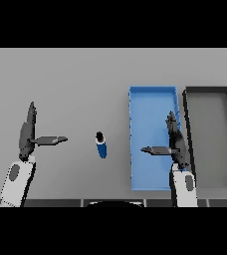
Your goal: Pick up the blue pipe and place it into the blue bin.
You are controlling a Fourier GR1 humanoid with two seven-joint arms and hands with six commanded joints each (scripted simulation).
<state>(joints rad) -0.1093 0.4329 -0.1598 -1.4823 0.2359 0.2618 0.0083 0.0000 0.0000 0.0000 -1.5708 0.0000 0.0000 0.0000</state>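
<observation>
Haven't grabbed anything yet: both my left hand [27, 134] and right hand [175, 142] hang open and empty, blue pipe [101, 145] lies on the table [75, 79] between them, left of the right hand hovering over the blue bin [152, 97], so next I reach across.

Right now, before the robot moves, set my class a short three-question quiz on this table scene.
1. True or false: the small blue pipe with a black cap already lies in the shallow blue rectangular bin.
2. Which hand hangs over that bin: A left hand, B right hand?
3. Fill in: right of the blue bin stands a ___ tray with a dark rim.

Key: 1 false; 2 B; 3 grey.
</observation>
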